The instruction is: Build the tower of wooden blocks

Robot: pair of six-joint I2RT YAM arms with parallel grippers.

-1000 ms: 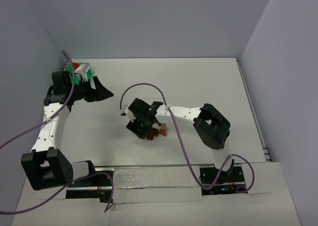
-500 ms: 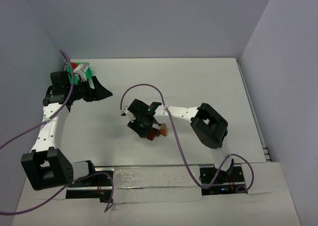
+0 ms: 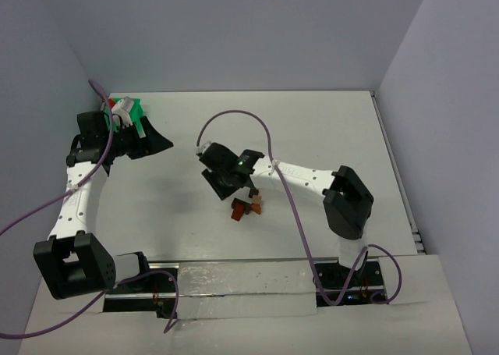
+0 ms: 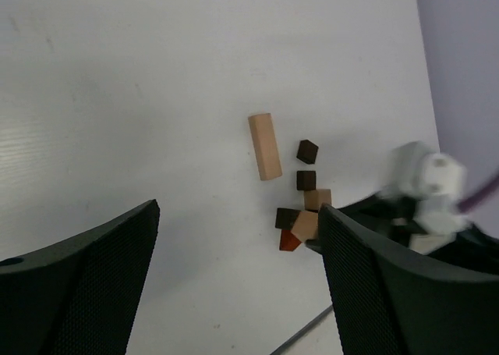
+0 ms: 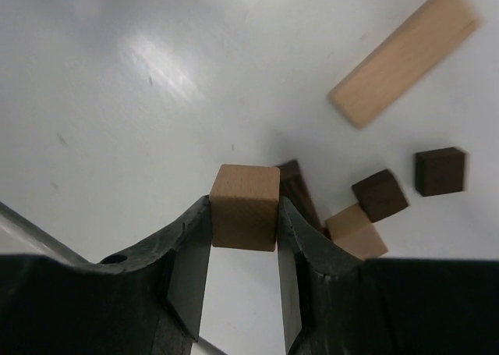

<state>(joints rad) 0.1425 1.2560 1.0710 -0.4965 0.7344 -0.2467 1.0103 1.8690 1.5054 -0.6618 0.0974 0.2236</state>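
Bench (image 3: 327,129): plain white. Right claw (image 5: 244,222): black; held cube (image 5: 245,207) light tan. Long block (image 5: 403,56): light tan. Small cubes (image 5: 440,171): dark brown. Wedge (image 4: 289,242): reddish-orange. Tray (image 3: 132,107): bright green. Cables (image 3: 234,112): purple. Left claw (image 4: 238,246): black, fine mesh texture.

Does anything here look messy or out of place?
Nothing looks damaged. The small wooden blocks lie loosely scattered, no tower showing, with the long light tan block flat and apart. The right tool grips a light tan cube.
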